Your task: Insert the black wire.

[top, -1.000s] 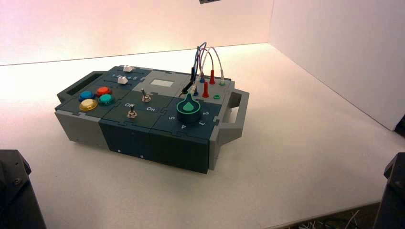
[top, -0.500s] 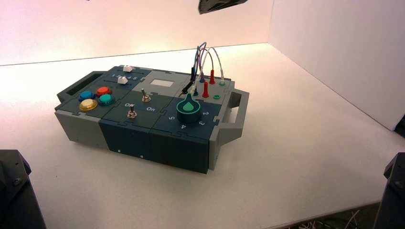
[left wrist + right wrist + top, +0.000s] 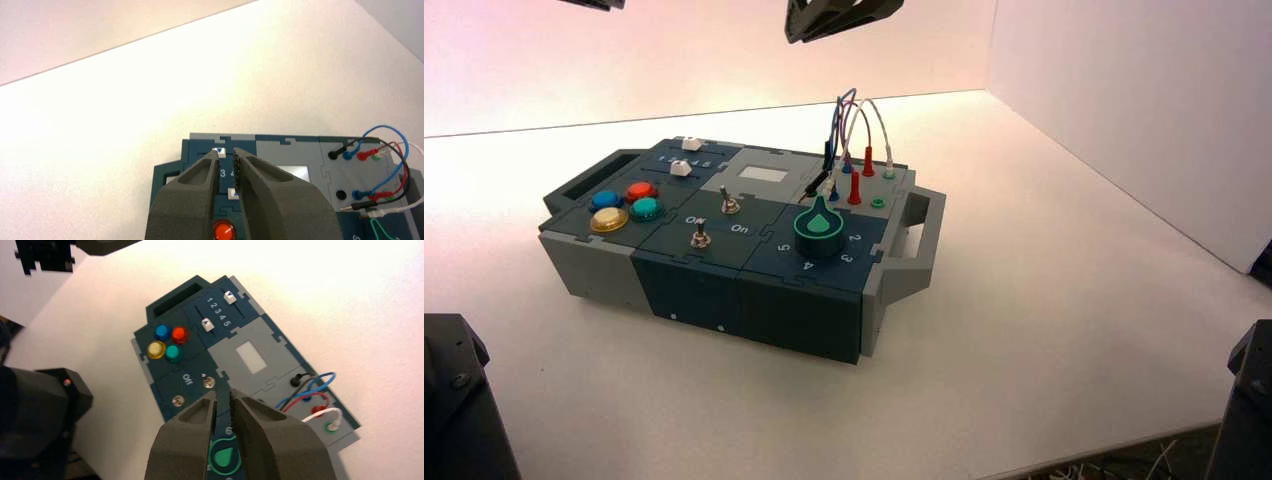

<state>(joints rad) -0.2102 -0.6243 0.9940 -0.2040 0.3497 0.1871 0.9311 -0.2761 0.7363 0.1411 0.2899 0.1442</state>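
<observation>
The black wire (image 3: 406, 175) has one plug in a black socket (image 3: 334, 155) at the box's far wire corner. Its other slim black plug (image 3: 362, 205) lies loose on the grey panel beside an empty black socket (image 3: 341, 194). The high view shows this loose plug (image 3: 816, 185) behind the green knob (image 3: 820, 226). My right gripper (image 3: 844, 15) hangs high above the box's far side, with its fingers almost together and empty. My left gripper (image 3: 594, 3) is at the top edge, high above the slider end, also nearly closed and empty.
The box (image 3: 724, 280) stands turned on a white table. Blue, red and white leads (image 3: 864, 120) arch over the wire sockets. Coloured buttons (image 3: 624, 205), two toggle switches (image 3: 714, 220) and two white sliders (image 3: 217, 310) sit on top. A white wall (image 3: 1144, 110) is at the right.
The right gripper has come further into the top of the high view, moving left and down. The left gripper has just appeared at the top edge. The box and wires have not moved.
</observation>
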